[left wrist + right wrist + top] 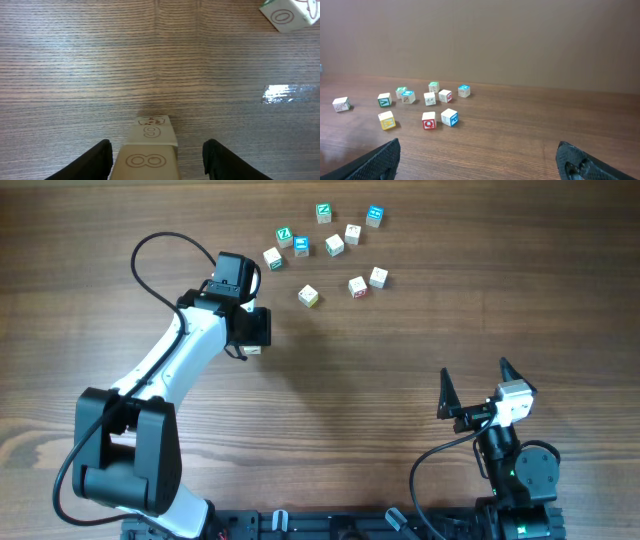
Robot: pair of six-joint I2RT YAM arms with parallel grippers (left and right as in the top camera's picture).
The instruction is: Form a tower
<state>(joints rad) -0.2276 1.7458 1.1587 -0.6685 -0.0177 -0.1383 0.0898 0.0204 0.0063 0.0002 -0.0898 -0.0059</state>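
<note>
Brown wood-grain table point(400, 330), seen from overhead. On it, the left hand point(248, 325), black on a white arm, covers whatever is beneath it. Loose cubes point(334, 244) lie scattered beyond this hand and to its right, well apart from it. The right hand point(475, 370) sits close to its own base, fingers spread wide, holding nothing.

Left wrist view: the tower point(150, 161) stands between the left hand's fingers point(97, 162). Its cream top cube is printed with an 8, and a lower cube marked 9 or 6 shows just ahead. The fingers are spread, and bare wood shows between the right-side finger and the tower. One loose cube lies far ahead, to the right.

Right wrist view: both fingertips sit apart at the lower corners with nothing between them. The loose cubes lie well ahead, left of centre.
</note>
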